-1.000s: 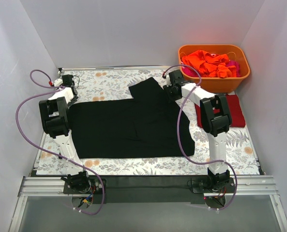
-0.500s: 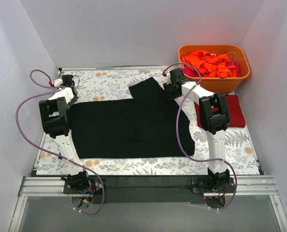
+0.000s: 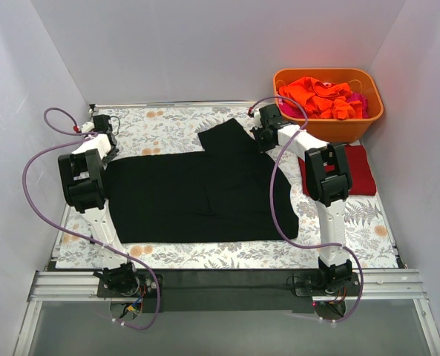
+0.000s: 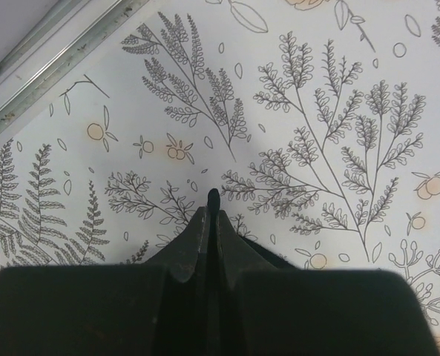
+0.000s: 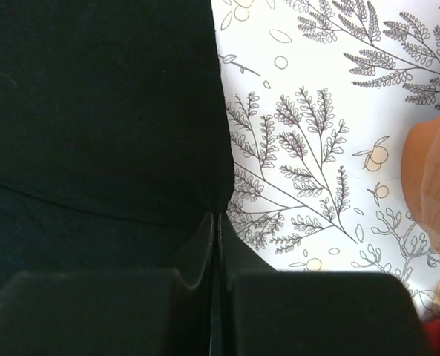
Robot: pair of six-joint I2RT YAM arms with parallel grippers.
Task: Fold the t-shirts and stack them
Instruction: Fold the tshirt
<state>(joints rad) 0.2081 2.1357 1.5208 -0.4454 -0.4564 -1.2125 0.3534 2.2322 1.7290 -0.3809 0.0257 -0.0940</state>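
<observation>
At the bottom of the overhead view, the two arms rose from their bases and reached away over a table covered by a leaf-print tablecloth [image 3: 168, 119]. The black t-shirt [image 3: 197, 189] lay spread flat across the middle of the frame, with one sleeve angled toward the upper centre.

The left gripper [image 3: 105, 145] sat at the shirt's left edge. In the left wrist view, the left gripper [image 4: 211, 216] had its fingers nearly closed, with a small gap. A thin sliver of black cloth poked out beyond the tips, and more black fabric showed on either side of the fingers. Past them lay only the tablecloth [image 4: 316, 111], with the table's metal rail [image 4: 49, 67] crossing the upper left corner.

The right gripper [image 3: 263, 139] sat at the shirt's upper right, beside the sleeve. In the right wrist view, the right gripper [image 5: 218, 222] was shut tight, pinched exactly where the edge of the black t-shirt [image 5: 93, 111] ran down into its fingertips. The shirt filled the left half of that frame and the tablecloth [image 5: 316, 133] the right.

A dark red t-shirt [image 3: 360, 170] lay folded flat at centre right of the overhead view, just beside the right arm. Beyond it, in the upper right, an orange tub [image 3: 327, 130] held crumpled orange t-shirts [image 3: 320, 93], with a pink one [image 3: 359, 102] tucked against its right wall.
</observation>
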